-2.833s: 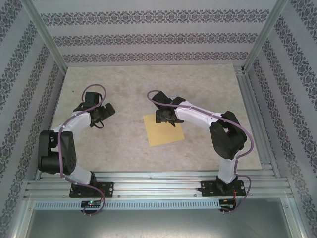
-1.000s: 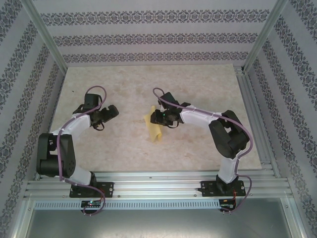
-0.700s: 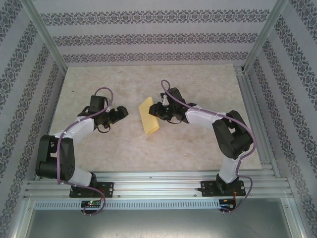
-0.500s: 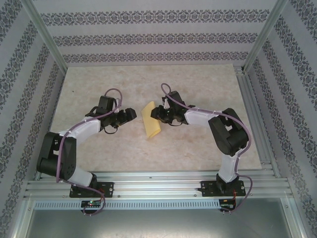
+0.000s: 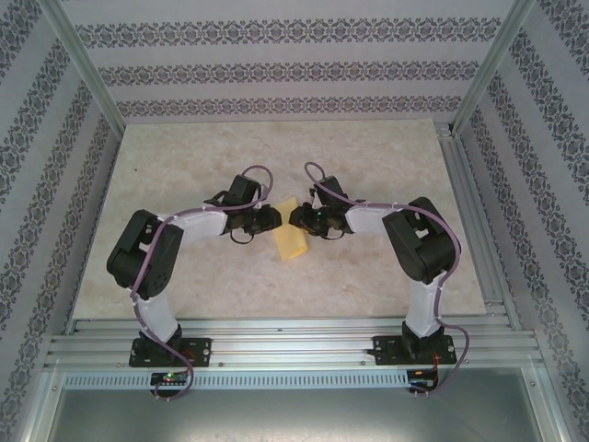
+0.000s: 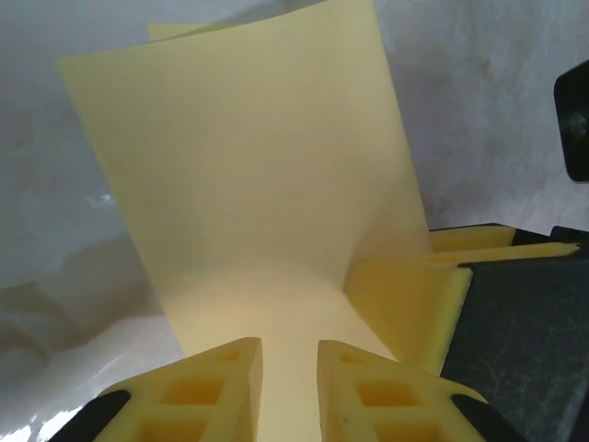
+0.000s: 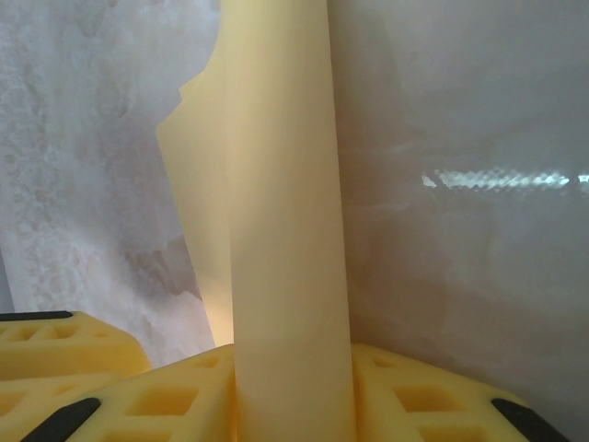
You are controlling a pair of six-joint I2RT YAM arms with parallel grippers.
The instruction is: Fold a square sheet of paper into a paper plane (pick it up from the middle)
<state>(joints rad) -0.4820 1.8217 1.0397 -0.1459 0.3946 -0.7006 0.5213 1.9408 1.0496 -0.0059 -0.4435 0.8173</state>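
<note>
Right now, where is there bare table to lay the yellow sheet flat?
The centre is crowded: the left pincer and right pincer are both at the sheet. Bare table lies beyond them up to the far wall, and on the near side down to the rail.

The right gripper (image 7: 293, 394) is opening with a sheet of yellow paper (image 7: 276, 212) between its two yellow foam pads (image 7: 156, 401), and the paper is rising from them as a rounded band, curling toward the left. Behind it, the pale mottled table (image 7: 460, 295) is catching a streak of glare, and another yellow pad (image 7: 55, 336) is poking in at lower left.
</note>
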